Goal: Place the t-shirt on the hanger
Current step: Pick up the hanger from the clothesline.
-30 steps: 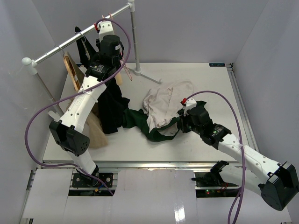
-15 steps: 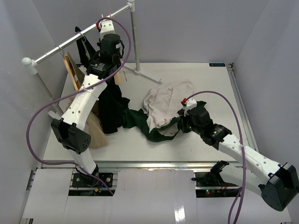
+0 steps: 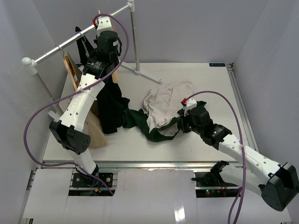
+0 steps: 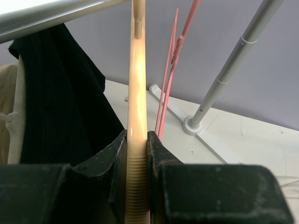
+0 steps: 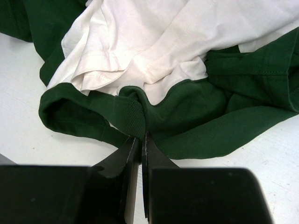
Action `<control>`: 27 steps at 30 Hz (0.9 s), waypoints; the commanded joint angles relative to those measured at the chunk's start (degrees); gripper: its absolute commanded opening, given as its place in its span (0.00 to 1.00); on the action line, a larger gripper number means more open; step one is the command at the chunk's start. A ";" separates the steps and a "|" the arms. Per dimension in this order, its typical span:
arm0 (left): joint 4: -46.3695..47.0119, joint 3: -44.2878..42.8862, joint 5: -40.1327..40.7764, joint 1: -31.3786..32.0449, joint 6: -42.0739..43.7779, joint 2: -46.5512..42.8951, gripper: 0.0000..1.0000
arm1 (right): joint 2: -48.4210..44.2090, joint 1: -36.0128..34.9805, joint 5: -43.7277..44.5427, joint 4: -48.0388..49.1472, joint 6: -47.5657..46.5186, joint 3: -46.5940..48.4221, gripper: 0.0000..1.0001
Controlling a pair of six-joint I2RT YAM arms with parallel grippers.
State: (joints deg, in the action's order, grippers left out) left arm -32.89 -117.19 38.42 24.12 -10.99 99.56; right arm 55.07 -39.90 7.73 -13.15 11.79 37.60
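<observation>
The left tool (image 4: 137,135) is closed part-way on the wooden hanger (image 4: 138,84), its two fingers pressed against the flat sides of the ridged lower part. The hanger stands edge-on and upright, and its top reaches up to the metal rail (image 4: 46,14) at the back left of the surface (image 3: 210,88). Whether its hook sits over the rail I cannot tell. A black garment (image 4: 60,93) hangs just to one side of the hanger and a thin pink wire hanger (image 4: 170,70) just to the other. A tan garment (image 3: 96,128) droops lower down beside the arm. The t-shirt (image 5: 187,116) lies crumpled on the surface near the middle, well apart from the hanger, with its cream panel bunched on top and dark green cloth spilling out around it. The right tool (image 5: 141,137) is fully closed and pinches a ribbed green fold at the near edge of the heap, probably the collar band. The shirt looks light, soft and limp, so it should sag and drag from wherever it is held, and a single pinch will probably lift it as a hanging bundle. The ribbed band is thicker and less likely to slip than the plain cloth, so it seems the sound place to hold while opening the neck. The hanger is stiff and smooth, and a grip across its ridged section should keep it from twisting as the cloth is drawn over one arm.
</observation>
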 commanded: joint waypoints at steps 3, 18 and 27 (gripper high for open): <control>-1.55 3.43 -1.57 -0.30 -1.08 -8.32 0.00 | -1.46 -0.35 -0.78 1.72 -0.28 0.01 0.08; -5.51 14.94 -10.34 -0.30 -1.03 -17.53 0.00 | -2.41 -0.35 -0.99 1.63 -0.28 0.01 0.08; -14.74 12.85 -13.44 -0.30 -3.02 -16.74 0.00 | -2.50 -0.35 -1.22 1.55 -0.19 0.19 0.08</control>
State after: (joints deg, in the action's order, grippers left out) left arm -42.19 -100.65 25.42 24.12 -12.30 83.17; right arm 53.93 -39.90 7.31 -13.19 11.79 37.60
